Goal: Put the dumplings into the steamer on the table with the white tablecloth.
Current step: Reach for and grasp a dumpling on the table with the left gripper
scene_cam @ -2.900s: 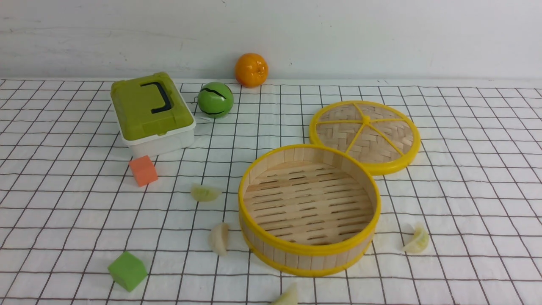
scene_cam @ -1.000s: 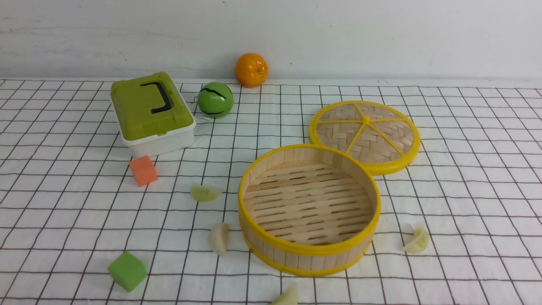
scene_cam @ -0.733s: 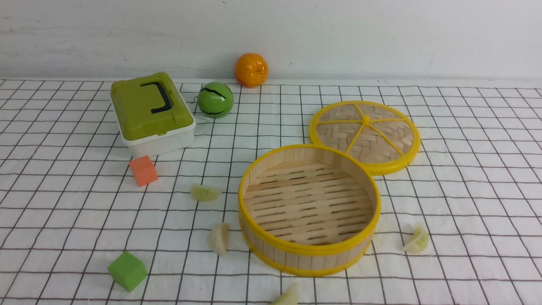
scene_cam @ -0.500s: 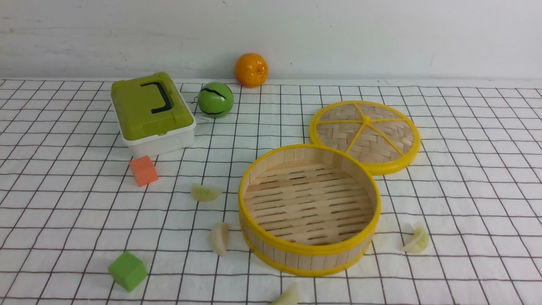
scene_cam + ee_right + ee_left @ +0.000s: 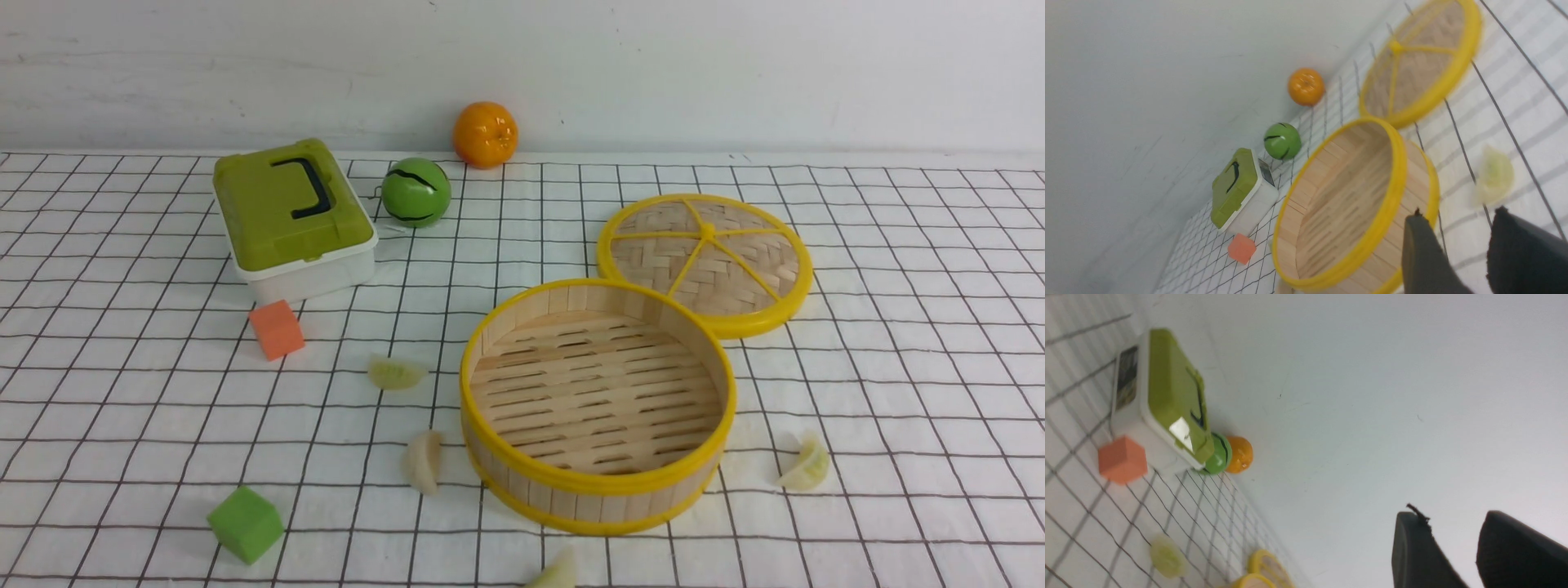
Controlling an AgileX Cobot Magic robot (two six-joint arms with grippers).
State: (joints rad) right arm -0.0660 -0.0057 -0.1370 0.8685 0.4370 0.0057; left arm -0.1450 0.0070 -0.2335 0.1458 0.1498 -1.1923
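Note:
The steamer [image 5: 588,502] stands empty on the white tablecloth [image 5: 898,367], near the front middle of the table. Several dumplings lie on the cloth around it: two on its left [image 5: 395,373] [image 5: 424,461], one on its right [image 5: 807,465] and one at the front edge [image 5: 555,572]. Neither arm shows in the front view. My right gripper [image 5: 1457,214] hangs open and empty, with the steamer's rim [image 5: 1392,192] and the right dumpling [image 5: 1494,175] just beyond its fingertips. My left gripper [image 5: 1451,516] is open and empty, facing the wall, with a dumpling [image 5: 1166,556] far off.
The flat woven lid [image 5: 706,261] lies behind the steamer on the right. A green-lidded box [image 5: 290,216], a green ball [image 5: 415,192] and an orange [image 5: 485,135] stand at the back left. An orange cube [image 5: 276,328] and a green cube [image 5: 245,523] sit on the left.

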